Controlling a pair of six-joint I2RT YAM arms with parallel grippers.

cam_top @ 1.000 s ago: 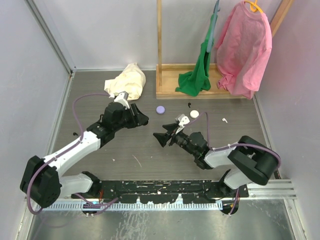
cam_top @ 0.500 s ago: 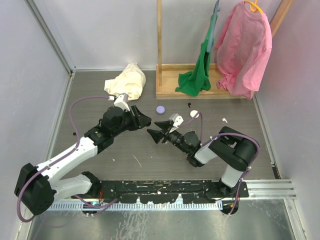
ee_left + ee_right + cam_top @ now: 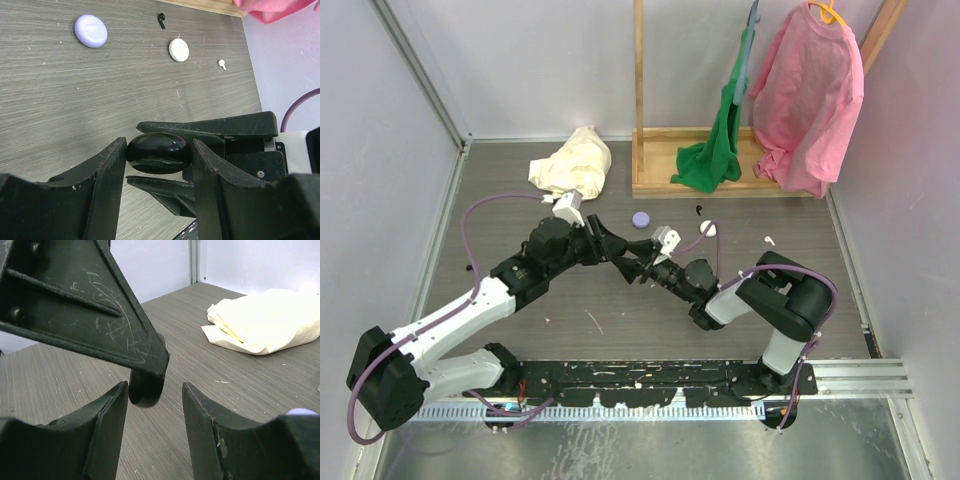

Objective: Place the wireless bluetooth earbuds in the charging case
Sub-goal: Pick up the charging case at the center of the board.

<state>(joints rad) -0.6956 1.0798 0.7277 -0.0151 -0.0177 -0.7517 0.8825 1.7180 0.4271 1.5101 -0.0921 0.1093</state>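
We count two grippers, meeting nose to nose over the middle of the grey table [image 3: 620, 330]. There are three cases, two loose earbuds, three pieces of cloth and one wooden rack [image 3: 650, 185].

The left gripper [image 3: 158, 146] is clamped on the glossy black charging case [image 3: 157, 156], with one finger pressed against each end of it. The case is lifted off the table and its lid is closed. The right gripper [image 3: 155, 387] reaches in crosswise with its jaws parted around the same case. One of its fingers [image 3: 107, 435] is against the case, while a gap shows between the case and the other finger.

Past the left fingertips, well apart from both grippers, lie the other two cases. The lavender case [image 3: 91, 30] is nearer the middle and the round white case [image 3: 179, 49] is further right. The black earbud [image 3: 161, 20] lies just beyond the white case. The white earbud [image 3: 221, 63] lies further out, toward the right arm's side. None of these four touches another.

Bare tabletop runs beneath the joined jaws and out to those small items. The cream cloth bundle [image 3: 573, 165] sits behind the left gripper, near the back wall. The rack closes the far edge, with the green garment [image 3: 715, 150] and the pink shirt [image 3: 807, 100] hanging down onto its base. The side walls [image 3: 380, 150] hem in both arms.
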